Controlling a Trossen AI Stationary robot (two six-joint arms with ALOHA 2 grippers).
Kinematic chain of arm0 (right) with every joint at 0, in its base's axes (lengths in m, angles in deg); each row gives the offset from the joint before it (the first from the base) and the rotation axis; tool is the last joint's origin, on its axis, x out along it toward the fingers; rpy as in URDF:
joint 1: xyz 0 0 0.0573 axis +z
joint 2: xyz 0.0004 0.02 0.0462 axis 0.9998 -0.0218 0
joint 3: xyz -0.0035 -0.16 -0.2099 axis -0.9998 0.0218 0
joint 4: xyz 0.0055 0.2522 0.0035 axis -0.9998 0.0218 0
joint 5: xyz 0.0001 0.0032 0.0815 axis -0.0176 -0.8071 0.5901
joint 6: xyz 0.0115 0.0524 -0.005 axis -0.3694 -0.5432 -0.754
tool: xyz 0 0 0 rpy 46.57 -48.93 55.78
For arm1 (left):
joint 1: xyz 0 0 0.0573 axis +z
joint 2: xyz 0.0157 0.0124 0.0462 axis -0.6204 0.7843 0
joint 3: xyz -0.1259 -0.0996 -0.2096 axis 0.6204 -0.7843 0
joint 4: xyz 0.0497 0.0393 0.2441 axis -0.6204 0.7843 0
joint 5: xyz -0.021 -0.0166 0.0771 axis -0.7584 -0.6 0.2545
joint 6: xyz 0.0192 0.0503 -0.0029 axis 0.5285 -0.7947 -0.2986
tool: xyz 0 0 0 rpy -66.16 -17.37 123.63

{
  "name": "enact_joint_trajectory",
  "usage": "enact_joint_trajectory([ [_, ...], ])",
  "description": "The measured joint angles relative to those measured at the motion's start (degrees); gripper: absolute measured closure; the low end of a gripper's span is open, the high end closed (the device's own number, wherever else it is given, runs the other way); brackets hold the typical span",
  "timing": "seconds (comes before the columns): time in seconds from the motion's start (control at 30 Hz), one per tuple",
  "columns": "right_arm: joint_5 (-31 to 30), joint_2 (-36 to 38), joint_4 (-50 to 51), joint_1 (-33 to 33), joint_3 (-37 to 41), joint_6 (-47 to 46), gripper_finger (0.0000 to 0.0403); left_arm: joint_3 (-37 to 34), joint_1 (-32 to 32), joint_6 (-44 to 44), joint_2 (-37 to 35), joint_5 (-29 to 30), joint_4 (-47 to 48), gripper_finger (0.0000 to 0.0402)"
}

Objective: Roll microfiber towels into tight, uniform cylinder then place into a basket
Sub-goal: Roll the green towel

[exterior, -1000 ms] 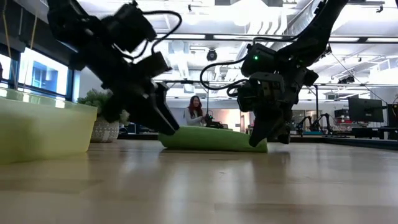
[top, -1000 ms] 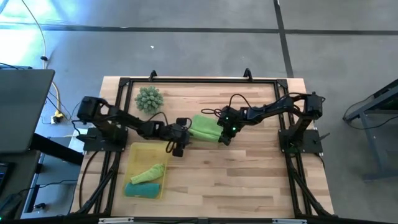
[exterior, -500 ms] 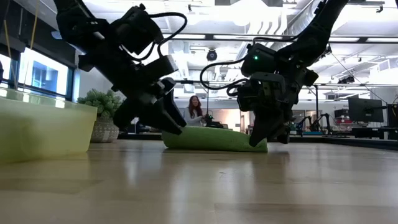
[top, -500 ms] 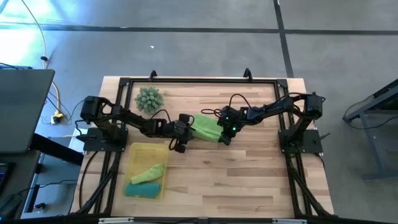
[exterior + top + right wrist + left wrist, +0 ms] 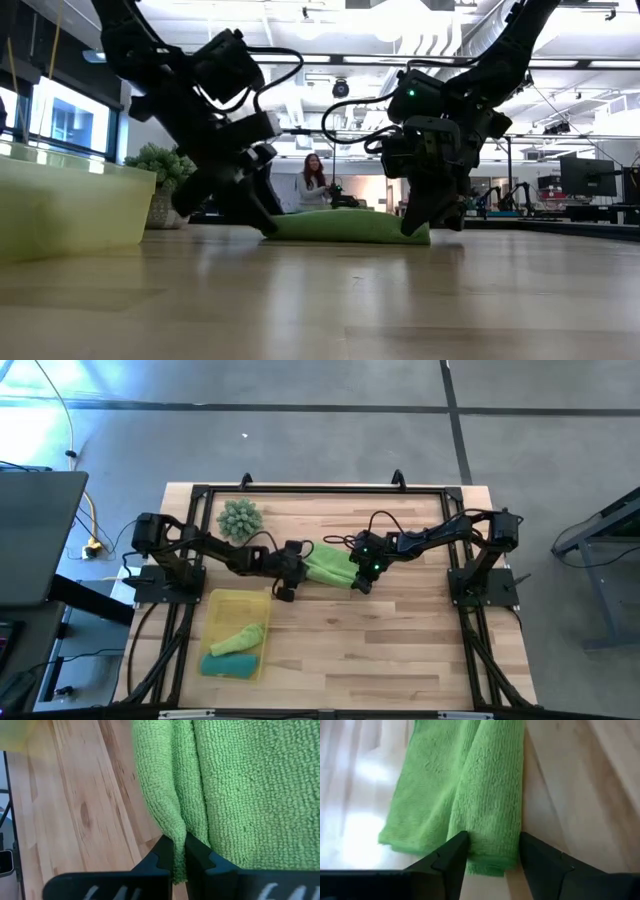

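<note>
A lime green microfiber towel [image 5: 328, 563] lies partly rolled on the wooden table between my two grippers. My left gripper [image 5: 300, 573] is at its left end, open, with a finger on either side of the thick rolled fold [image 5: 492, 820]. My right gripper [image 5: 358, 582] is at the towel's right end, shut on a fold. The yellow basket [image 5: 212, 622] stands at the near left. It holds a lime green towel [image 5: 240, 637] and a teal one [image 5: 228, 665], both rolled up. My left gripper's fingers [image 5: 452, 855] come slanting down from the table's left and stand astride the end of the rolled fold [image 5: 492, 852], which fills the gap. Whether they touch the cloth I cannot tell. My right gripper pinches a thin raised fold [image 5: 178, 832] at the towel's right end between its two fingers [image 5: 162, 857]. It comes slanting down from the right. The towel lies on the table.
A spiky pale-green potted plant sits at the far left of the table. A black frame [image 5: 320, 488] runs along the table's edges. Bare wood lies in front of the towel. In the low view a person [image 5: 313, 180] sits far off in the room.
My left gripper has gone toward the table's far edge and down to the towel's left end, rolling its wrist as it went. Its fingers now stand around the rolled fold. My right gripper and the towel have kept still.
</note>
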Motion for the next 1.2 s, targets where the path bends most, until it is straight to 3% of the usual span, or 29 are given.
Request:
enact_joint_trajectory([
  [0.27,-0.3,0.0,-0.5,0.2,0.0,1.3,0.0392,0.0,0.3,4.7,0.3,-6.3,0.7,0.0307],
  [0.5,1.7,0.9,-1.9,0.2,0.0,2.9,0.0300,0.1,0.3,14.5,0.2,-7.7,3.0,0.0364],
  [0.6,5.5,3.1,-0.6,0.2,0.2,4.3,0.0262,0.2,0.7,21.3,0.1,-13.2,4.1,0.0376],
  [0.73,5.4,7.8,2.1,1.5,0.2,9.4,0.0235,0.2,2.2,34.4,0.1,-23.1,5.9,0.0386],
  [0.83,0.0,12.0,2.9,4.1,0.2,16.9,0.0232,0.1,3.2,43.4,0.2,-27.6,6.3,0.0388],
  [0.97,-12.4,15.4,2.7,10.7,0.1,30.3,0.0239,0.0,4.2,53.6,0.2,-30.5,6.5,0.0386],
  [1.2,-36.4,13.9,2.5,21.6,0.1,43.1,0.0262,0.0,4.7,61.2,0.3,-30.7,6.2,0.0385],
])
